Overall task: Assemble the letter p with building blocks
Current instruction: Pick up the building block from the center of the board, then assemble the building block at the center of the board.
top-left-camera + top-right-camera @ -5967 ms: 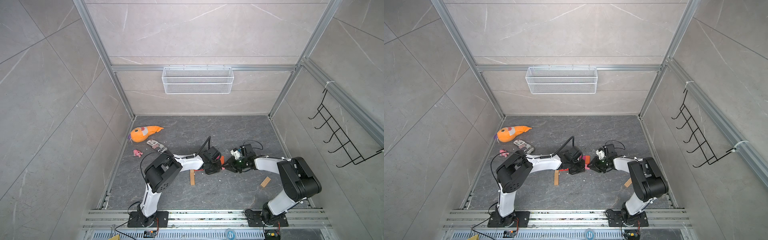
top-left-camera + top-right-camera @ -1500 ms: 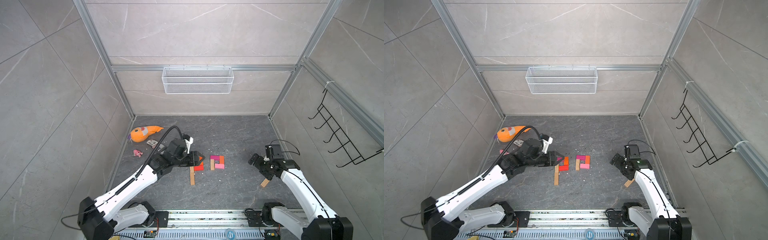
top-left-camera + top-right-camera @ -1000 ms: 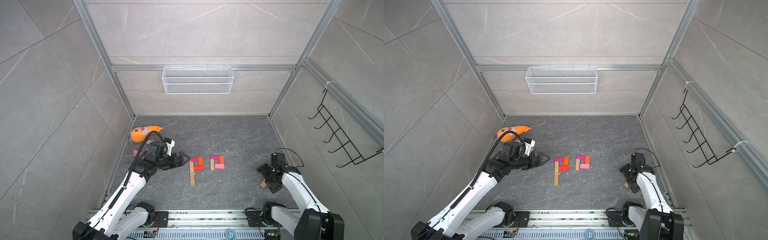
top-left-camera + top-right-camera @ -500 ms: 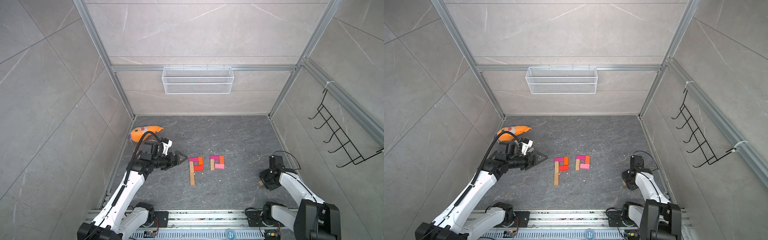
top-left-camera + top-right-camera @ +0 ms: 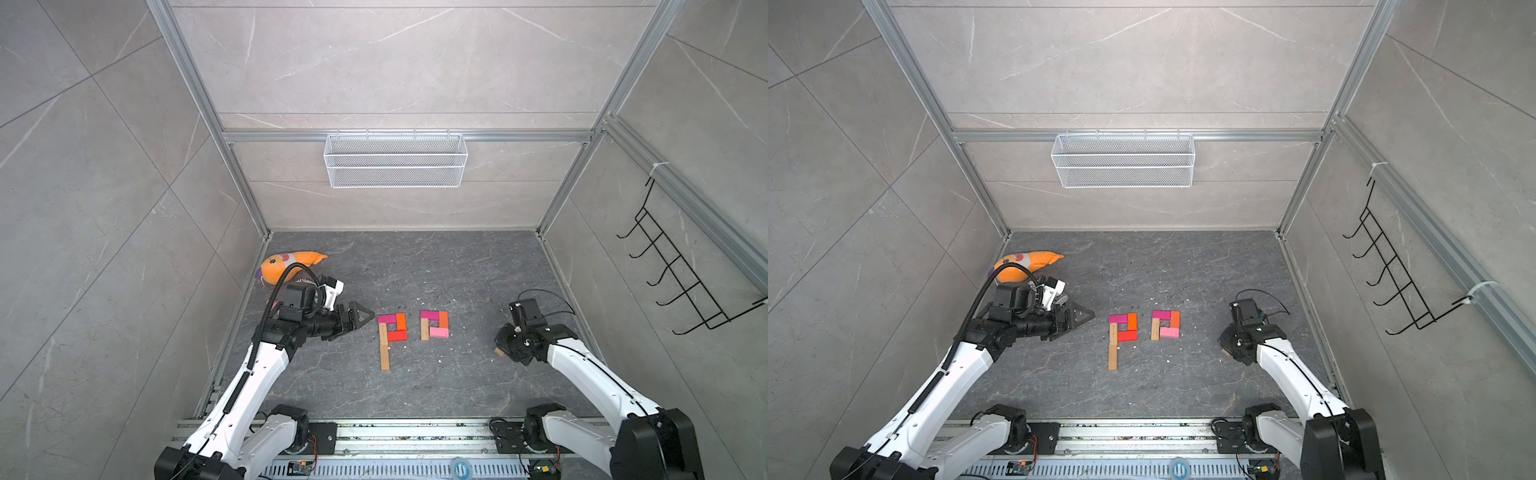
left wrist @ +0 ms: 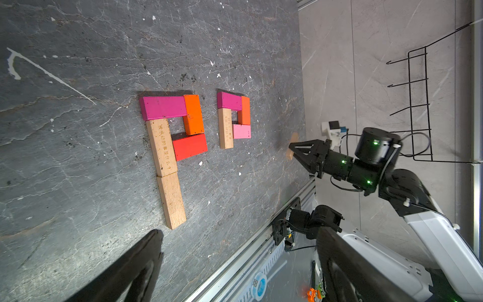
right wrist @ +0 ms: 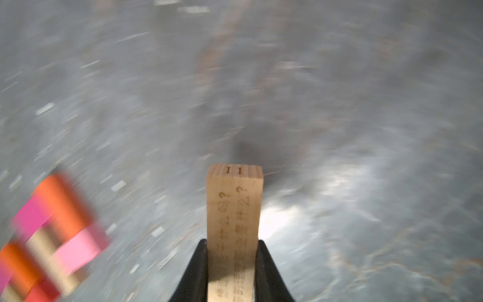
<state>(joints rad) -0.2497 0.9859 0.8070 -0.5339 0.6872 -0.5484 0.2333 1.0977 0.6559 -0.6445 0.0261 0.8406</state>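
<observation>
Two figures of building blocks lie mid-floor. The left one [image 5: 390, 332] is a full letter p: magenta, orange and red loop with a two-brick tan stem [image 6: 167, 172]. The right one [image 5: 434, 324] has a magenta, orange and light-pink loop [image 6: 241, 117] and a single short tan brick as stem. My right gripper [image 7: 232, 251] is shut on a tan brick [image 7: 234, 204], low over the floor to the right of both figures [image 5: 500, 347]; that brick's end pokes out [image 5: 1225, 352]. My left gripper [image 5: 357, 322] hangs open and empty just left of the full figure, its fingers [image 6: 146, 251] wide apart.
An orange plush toy [image 5: 286, 266] lies at the back left, behind my left arm. A white wire basket [image 5: 395, 166] hangs on the back wall. A black hook rack [image 5: 673, 282] is on the right wall. The metal base rail [image 5: 395, 432] runs along the front edge.
My right gripper has shut on the tan brick near the right wall and carried it a little left, towards the figures. My left arm has drawn back to the left and its gripper has opened.
</observation>
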